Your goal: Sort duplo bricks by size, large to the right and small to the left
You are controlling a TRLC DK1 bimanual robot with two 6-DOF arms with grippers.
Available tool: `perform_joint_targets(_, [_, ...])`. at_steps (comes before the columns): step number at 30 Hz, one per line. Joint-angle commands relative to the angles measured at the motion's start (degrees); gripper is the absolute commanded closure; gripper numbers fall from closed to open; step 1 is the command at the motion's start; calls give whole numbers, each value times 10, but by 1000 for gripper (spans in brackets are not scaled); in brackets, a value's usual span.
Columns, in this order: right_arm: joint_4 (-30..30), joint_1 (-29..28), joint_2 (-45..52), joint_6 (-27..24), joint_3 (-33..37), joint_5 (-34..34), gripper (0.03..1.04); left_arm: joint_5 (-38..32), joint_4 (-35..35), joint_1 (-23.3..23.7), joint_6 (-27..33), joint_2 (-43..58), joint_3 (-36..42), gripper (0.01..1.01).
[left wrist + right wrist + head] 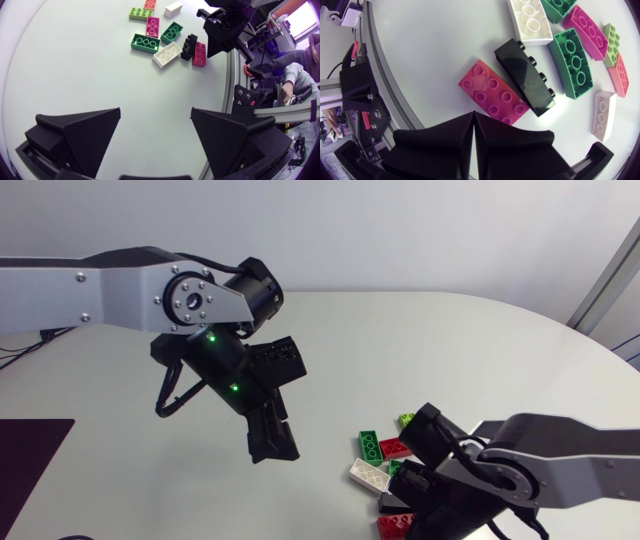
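1. My left end effector (156, 114) is spread wide, both wedge fingers far apart, with nothing between them but bare counter.
2. My right end effector (473, 120) is fully closed, finger against finger, and has hold of nothing.
3. The landmark for this report is the long black duplo brick (525, 77). It lies flat on the white rounded counter (450, 350), in the middle of one loose cluster of bricks.
4. The pink two-by-four brick (492, 92) lies alongside the black brick, on the side facing my right end effector. The closed fingertips are just beside it.
5. The long dark green brick (572, 62) lies just beside the black brick on the opposite side.
6. The white two-by-four brick (530, 20) sits just off one end of the black brick.
7. Beyond the green brick from the black brick lie the magenta brick (585, 27), a lime green brick (611, 37) and a red brick (620, 75).
8. A second white brick (602, 115) lies near the other end of the black brick.
9. A second dark green brick (171, 32) lies beyond the white two-by-four from the black brick.
10. My left end effector is well apart from the black brick. The whole cluster lies ahead of it and close to my right arm (560, 460).
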Motion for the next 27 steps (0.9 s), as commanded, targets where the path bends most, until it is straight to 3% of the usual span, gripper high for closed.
perform_joint_targets(1, [4, -15, 22, -9, 15, 2, 1016, 3, 4, -2, -11, -8, -11, 49])
perform_joint_targets(18, [5, -147, 117, -66, 123, -7, 1016, 3, 7, 1, -10, -10, -12, 49])
perform_joint_targets(27, [-18, -99, 66, -34, 163, -13, 1016, 3, 6, 1, -11, -21, -8, 49])
